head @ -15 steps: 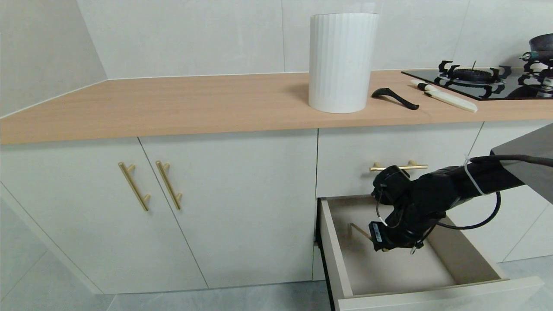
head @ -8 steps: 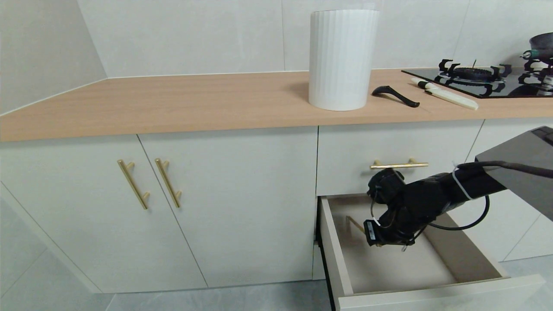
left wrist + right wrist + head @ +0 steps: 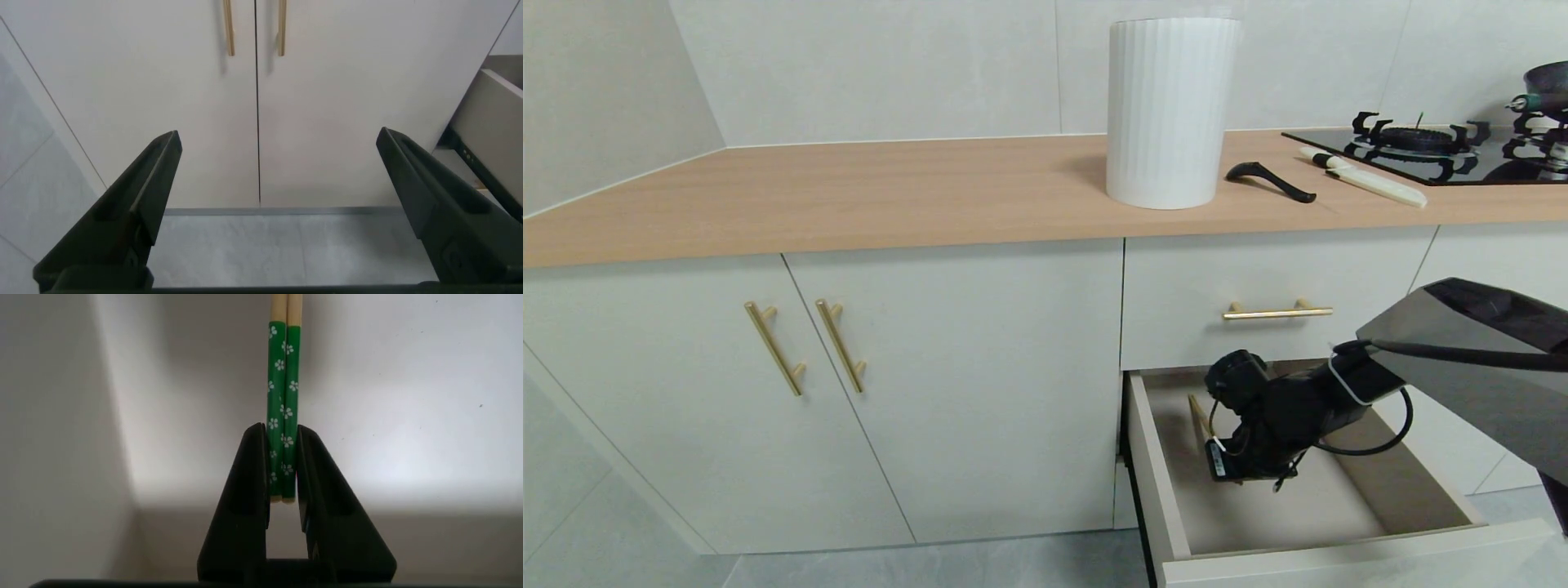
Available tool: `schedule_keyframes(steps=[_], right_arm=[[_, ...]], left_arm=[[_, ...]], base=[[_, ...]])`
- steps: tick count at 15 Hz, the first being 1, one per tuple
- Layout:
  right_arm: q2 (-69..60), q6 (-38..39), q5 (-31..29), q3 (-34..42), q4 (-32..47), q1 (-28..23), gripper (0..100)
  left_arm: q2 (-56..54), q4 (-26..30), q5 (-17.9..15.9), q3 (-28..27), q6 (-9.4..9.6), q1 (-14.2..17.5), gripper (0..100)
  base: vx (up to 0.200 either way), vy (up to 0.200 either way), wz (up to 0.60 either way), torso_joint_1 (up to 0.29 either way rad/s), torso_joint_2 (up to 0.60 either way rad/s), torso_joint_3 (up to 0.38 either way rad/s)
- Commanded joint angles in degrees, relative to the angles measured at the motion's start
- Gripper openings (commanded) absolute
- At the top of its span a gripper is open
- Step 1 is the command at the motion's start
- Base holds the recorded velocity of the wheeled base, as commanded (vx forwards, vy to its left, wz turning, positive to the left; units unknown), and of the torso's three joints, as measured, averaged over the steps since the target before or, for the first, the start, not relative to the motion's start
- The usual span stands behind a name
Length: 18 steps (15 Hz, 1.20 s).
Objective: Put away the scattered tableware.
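Clamped in the right gripper (image 3: 283, 439): a pair of chopsticks (image 3: 284, 371), side by side, green with small white flowers at the held end, bare wood farther along. Fingers (image 3: 252, 469) closed narrowly on the green part, one on each side, the short ends poking just past the grip. Held low inside the open drawer (image 3: 1153, 469), near its left wall and toward the back, wooden tips slanting up and away toward the back corner. Cannot tell whether the tips touch the drawer floor or wall.

Above the open drawer, a shut drawer front with a gold bar handle (image 3: 1278, 311).

On the wooden counter (image 3: 849, 196), over to the right: a black utensil (image 3: 1267, 181) lying flat, and just beside it a white knife (image 3: 1368, 184), close to the front edge of the stove (image 3: 1413, 147). Left of the black utensil, a tall white ribbed canister (image 3: 1168, 114), upright.

Left gripper (image 3: 278, 163) spread wide, nothing between its fingers, hanging before the two cupboard doors (image 3: 343, 122) with their gold handles (image 3: 230, 28), well apart from the drawer.
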Motion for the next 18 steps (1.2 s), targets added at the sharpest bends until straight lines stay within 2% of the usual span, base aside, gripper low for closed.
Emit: schedule_keyframes(steps=[1,9,10,16,18], right_arm=[[2.0,-0.1,-0.7,0.0,-0.6,0.0,0],[4.2,-1.3,-2.7,-0.3,-3.8,0.0,0],[4.3,-1.3,-2.7,-0.3,-3.8,0.0,100],[2.8,-1.2,-2.6,0.2,-4.0,0.1,100],[-1.2,-1.1,-2.3,3.1,-3.9,0.3,100]], left_arm=[[0.0,0.0,0.0,0.0,-0.01,0.0,100],[0.0,0.0,0.0,0.0,-0.01,0.0,100],[0.0,0.0,0.0,0.0,-0.01,0.0,100],[0.0,0.0,0.0,0.0,-0.01,0.0,100],[0.0,0.0,0.0,0.0,-0.01,0.0,100]], base=[[0.000,0.000,0.00,0.000,0.00,0.000],[0.000,0.000,0.00,0.000,0.00,0.000],[0.000,0.000,0.00,0.000,0.00,0.000],[0.000,0.000,0.00,0.000,0.00,0.000],[0.000,0.000,0.00,0.000,0.00,0.000]])
